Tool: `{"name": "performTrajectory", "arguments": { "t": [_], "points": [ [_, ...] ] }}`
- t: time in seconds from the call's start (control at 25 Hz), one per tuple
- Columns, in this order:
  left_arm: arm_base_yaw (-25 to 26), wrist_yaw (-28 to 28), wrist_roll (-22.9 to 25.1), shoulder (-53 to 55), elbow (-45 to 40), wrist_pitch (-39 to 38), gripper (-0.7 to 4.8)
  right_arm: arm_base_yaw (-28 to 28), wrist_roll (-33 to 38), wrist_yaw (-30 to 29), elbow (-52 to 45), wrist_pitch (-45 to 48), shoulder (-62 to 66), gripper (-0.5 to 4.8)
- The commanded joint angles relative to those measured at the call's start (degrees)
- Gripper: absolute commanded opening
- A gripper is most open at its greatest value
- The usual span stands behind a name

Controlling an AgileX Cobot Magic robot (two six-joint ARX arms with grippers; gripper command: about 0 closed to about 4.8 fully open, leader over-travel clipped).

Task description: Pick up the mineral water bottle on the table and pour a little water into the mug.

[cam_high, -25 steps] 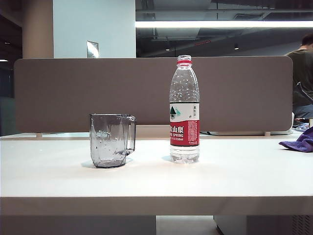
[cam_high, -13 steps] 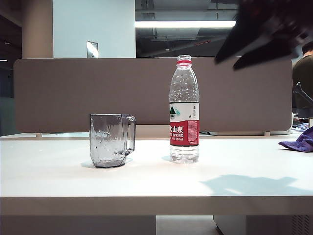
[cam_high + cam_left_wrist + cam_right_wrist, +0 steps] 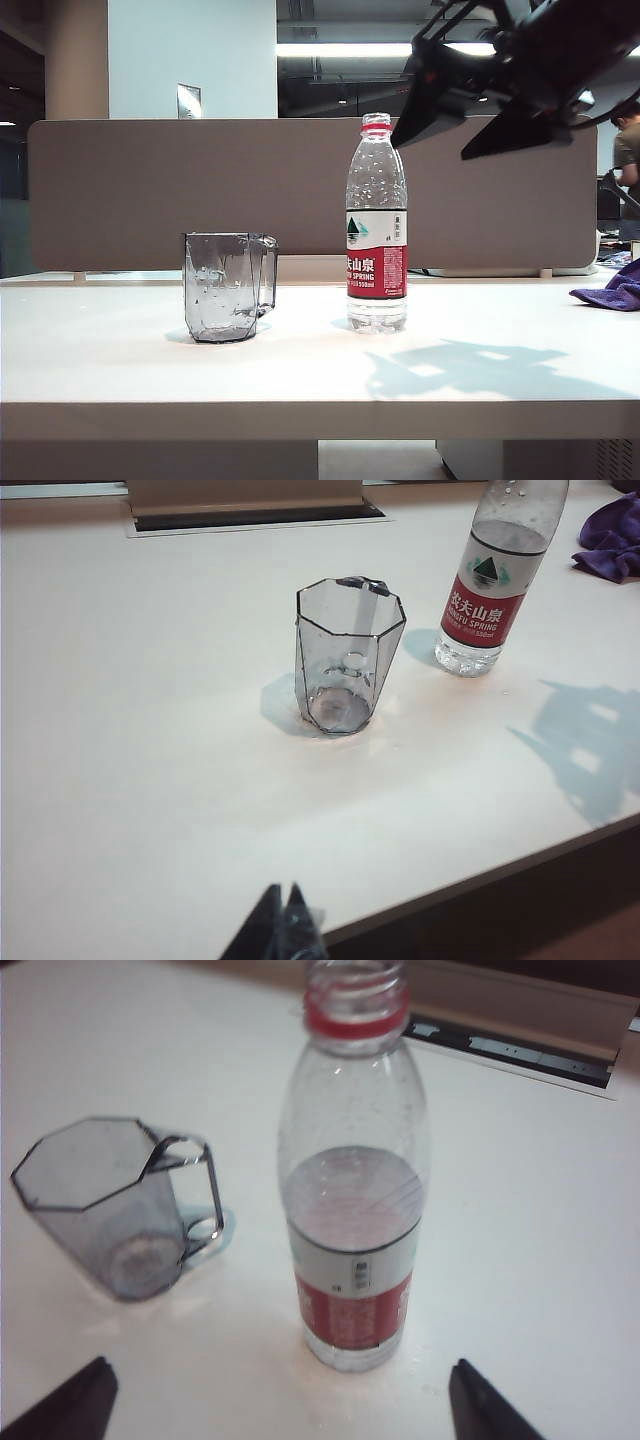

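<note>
1. The table [image 3: 300,375] is a wide white desk top. Both task objects stand upright on it, apart from each other.
2. The mineral water bottle [image 3: 377,225] stands right of centre in the exterior view. Its cap is off, the red neck ring shows, and the red-and-white label faces the camera. In the right wrist view the water level sits just above the label.
3. The mug [image 3: 226,286] stands at the bottle's 9 o'clock in the exterior view, clearly separated, with its handle turned toward the bottle. It appears empty.
4. The right gripper [image 3: 460,125] hangs in the air at the bottle's 2 o'clock in the exterior view, fingertips just below cap height and touching nothing. Its two dark fingers are spread wide apart. In the right wrist view the fingertips [image 3: 70,1400] flank the bottle [image 3: 355,1200] from a distance, with the mug [image 3: 115,1205] off to one side.
5. The gripper throws a shadow on the table at the bottle's 4 o'clock.
6. The left gripper [image 3: 283,925] shows only as dark tips at the frame edge of the left wrist view, near the table's front edge and well short of the mug [image 3: 347,655] and bottle [image 3: 495,575]. The tips seem close together; whether they are fully closed cannot be told. Nothing is held.
7. A purple cloth [image 3: 612,287] lies at the table's far right, at the bottle's 3 o'clock, well apart.
</note>
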Motion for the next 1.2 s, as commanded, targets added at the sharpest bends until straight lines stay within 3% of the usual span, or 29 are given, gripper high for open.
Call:
{"name": "performTrajectory", "arguments": {
  "t": [0.04,0.36,0.44,1.2],
  "points": [
    [0.0,-0.1,0.0,0.1,0.3,0.5,-0.03,0.1,2.2,0.1,0.1,5.4,3.1,4.45],
    [0.0,-0.1,0.0,0.1,0.3,0.5,-0.03,0.2,5.3,0.3,0.1,22.0,14.3,4.46],
    [0.0,-0.1,0.0,0.1,0.3,0.5,-0.03,0.1,5.3,3.1,0.1,27.4,17.5,4.46],
    [0.0,-0.1,0.0,0.1,0.3,0.5,-0.03,-0.2,5.3,4.3,0.5,46.8,34.0,4.46]
  ]
}}
